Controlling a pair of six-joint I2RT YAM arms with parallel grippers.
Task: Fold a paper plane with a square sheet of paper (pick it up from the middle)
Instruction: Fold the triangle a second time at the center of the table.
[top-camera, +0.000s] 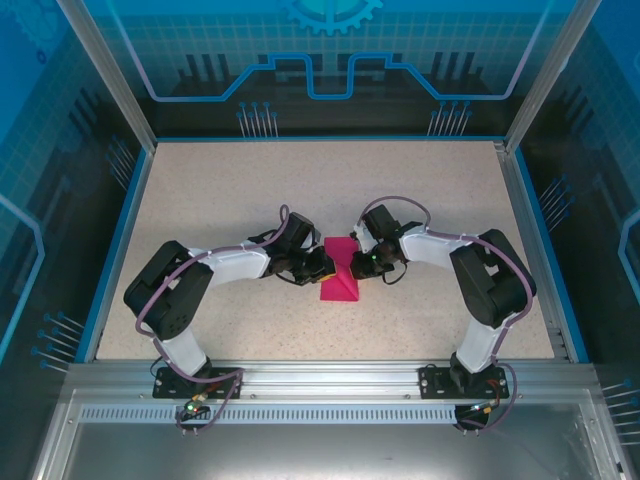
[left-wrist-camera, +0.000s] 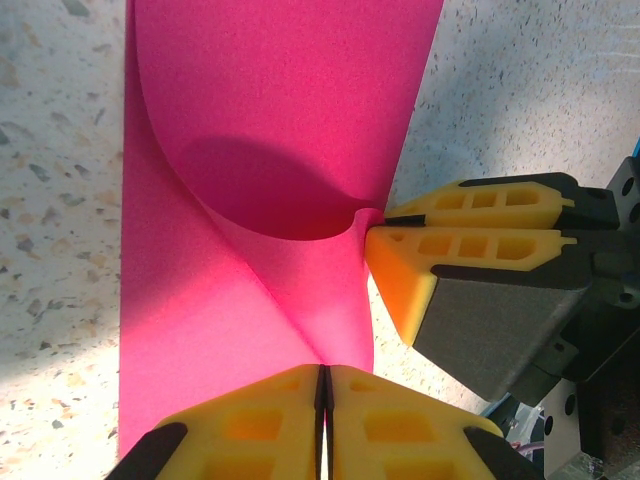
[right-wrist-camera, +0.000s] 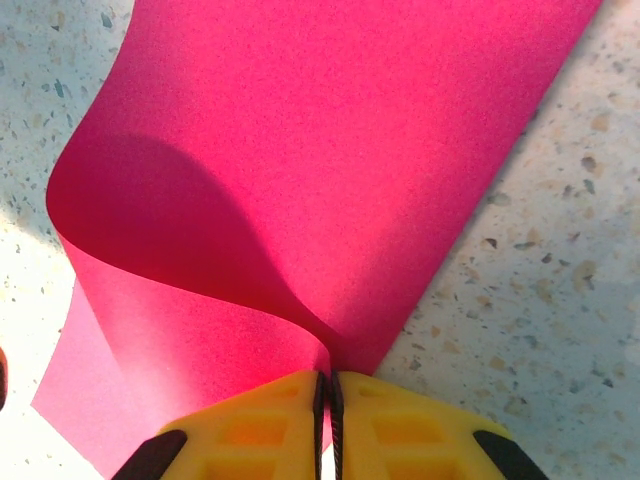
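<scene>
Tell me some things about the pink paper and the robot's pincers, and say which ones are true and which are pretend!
1. Only the right pincer pinches the magenta-pink square sheet of thin paper. True.
2. The sheet lies completely flat. False: it curves up in a big bend between the pincers.
3. The right pincer is wide open. False: it is shut on the sheet's edge.
4. A speckled beige tabletop is under the sheet. True.
</scene>
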